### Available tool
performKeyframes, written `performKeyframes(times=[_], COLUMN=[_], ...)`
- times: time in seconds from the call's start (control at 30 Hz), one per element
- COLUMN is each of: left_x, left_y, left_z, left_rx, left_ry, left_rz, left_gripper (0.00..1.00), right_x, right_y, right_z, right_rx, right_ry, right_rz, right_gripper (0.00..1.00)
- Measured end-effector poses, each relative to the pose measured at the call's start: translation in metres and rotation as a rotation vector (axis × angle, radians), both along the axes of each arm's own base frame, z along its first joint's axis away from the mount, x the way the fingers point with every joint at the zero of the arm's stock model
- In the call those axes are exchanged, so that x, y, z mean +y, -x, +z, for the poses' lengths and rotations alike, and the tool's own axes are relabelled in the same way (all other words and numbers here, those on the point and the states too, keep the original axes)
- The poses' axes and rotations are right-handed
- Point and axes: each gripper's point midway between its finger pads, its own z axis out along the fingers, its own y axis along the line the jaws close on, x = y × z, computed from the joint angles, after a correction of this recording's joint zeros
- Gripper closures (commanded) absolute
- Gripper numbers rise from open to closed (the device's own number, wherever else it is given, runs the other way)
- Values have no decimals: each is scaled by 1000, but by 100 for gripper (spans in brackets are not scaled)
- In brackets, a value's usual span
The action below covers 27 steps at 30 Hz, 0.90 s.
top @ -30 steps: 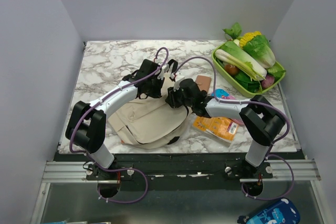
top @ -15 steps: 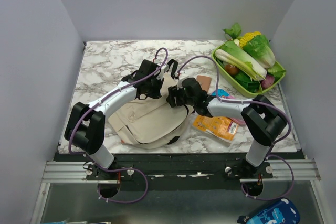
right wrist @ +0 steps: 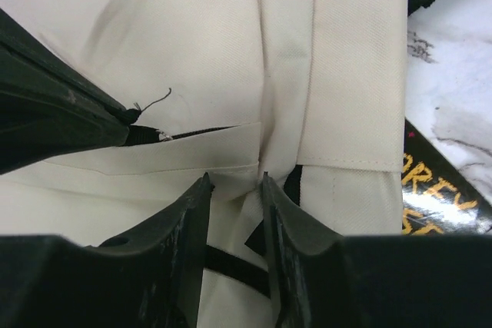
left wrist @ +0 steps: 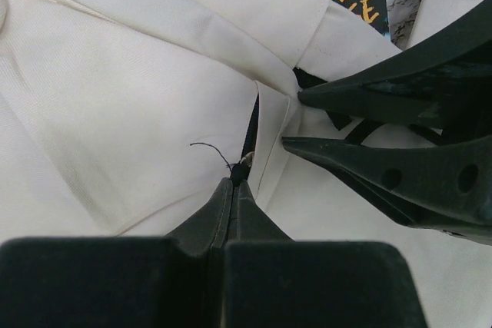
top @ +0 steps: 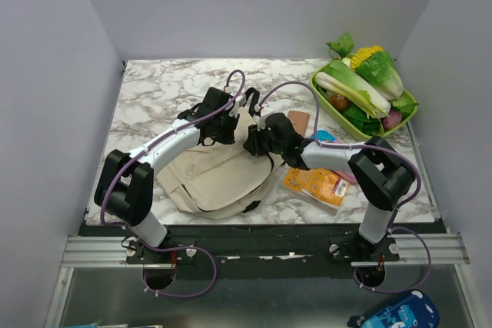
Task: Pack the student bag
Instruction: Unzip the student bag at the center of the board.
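The student bag (top: 215,178), cream fabric with black trim, lies flat in the middle of the table. My left gripper (top: 231,126) is at its far end, shut on the small black zipper pull (left wrist: 238,174) at the end of the zip. My right gripper (top: 257,142) meets it from the right. Its fingertips (right wrist: 201,183) stand a little apart, pinching a bunched fold of the bag's cream flap (right wrist: 238,160) beside the zip. A black strap (right wrist: 231,263) runs beneath those fingers. The right fingers (left wrist: 384,163) also fill the right of the left wrist view.
A dark book with yellow letters (right wrist: 438,205) lies just beyond the bag's edge. An orange book (top: 317,187), a blue and pink item (top: 327,137) and a brown item (top: 297,120) lie right of the bag. A green basket of vegetables (top: 407,117) stands at the back right.
My right gripper widened, then narrowed again onto the fold while edging left towards the left gripper. The bag's near edge shifted slightly. The left gripper stayed shut in place.
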Motion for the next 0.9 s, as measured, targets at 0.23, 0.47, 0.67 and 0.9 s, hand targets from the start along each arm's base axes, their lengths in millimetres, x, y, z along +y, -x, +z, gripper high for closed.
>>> performKeyframes(times=[0.23, 0.47, 0.67, 0.9], left_x=[1, 3, 14, 40], left_y=[0, -1, -6, -8], left_z=[0, 0, 1, 4], left_rx=[3, -3, -10, -9], left_ry=[-2, -8, -37, -94], left_rz=[1, -3, 5, 22], left_gripper=[100, 100, 100, 100], right_x=[2, 2, 0, -9], right_y=[0, 1, 1, 3], right_z=[1, 0, -1, -6], right_rx=[10, 17, 16, 8], right_ry=[-15, -22, -25, -18], right_rz=[6, 0, -9, -40], right_gripper=[99, 99, 99, 99])
